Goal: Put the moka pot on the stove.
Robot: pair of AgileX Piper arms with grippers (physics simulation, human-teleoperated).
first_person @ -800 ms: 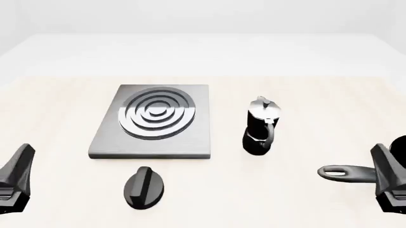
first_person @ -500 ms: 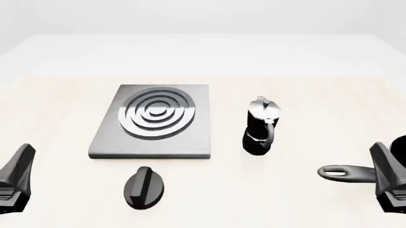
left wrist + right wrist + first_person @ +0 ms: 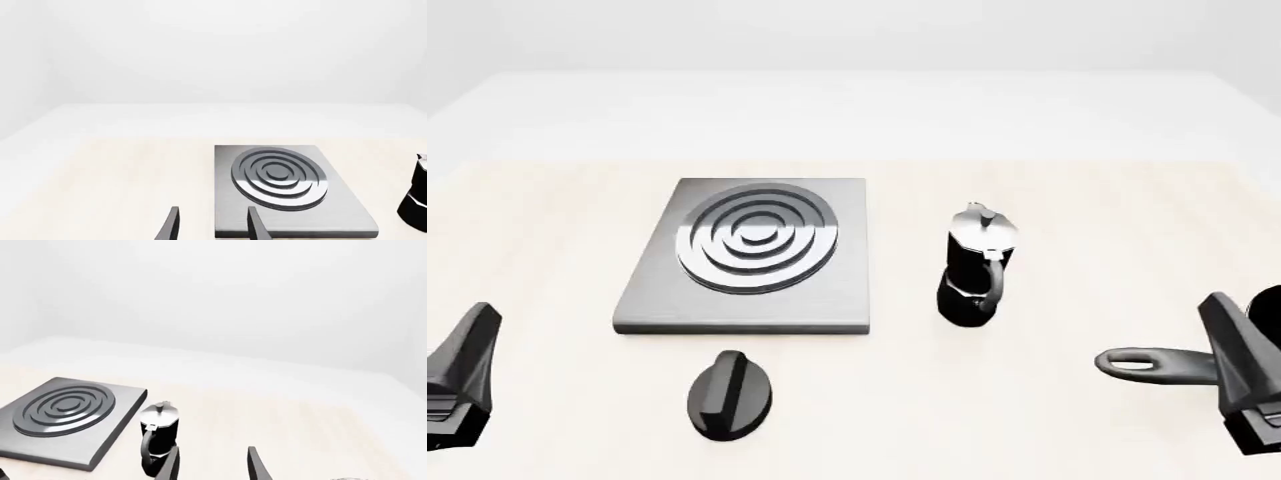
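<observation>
Front view, moka pot [image 3: 973, 268] upright beside stove [image 3: 750, 257], both grippers' fingers [image 3: 172, 225] parted, empty.

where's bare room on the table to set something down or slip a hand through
Bare tabletop lies left of the stove, beyond it and the moka pot to the far edge, and right of the pot. A narrower lane runs between stove and pot. It is tighter near the front: the black oval knob sits just before the stove, the pan handle by the right end effector.

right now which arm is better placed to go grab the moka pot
Right. The moka pot stands right of the stove, nearer the right gripper, whose wrist view shows it just ahead of the open fingers. The left gripper would have to cross the stove and black knob.
</observation>
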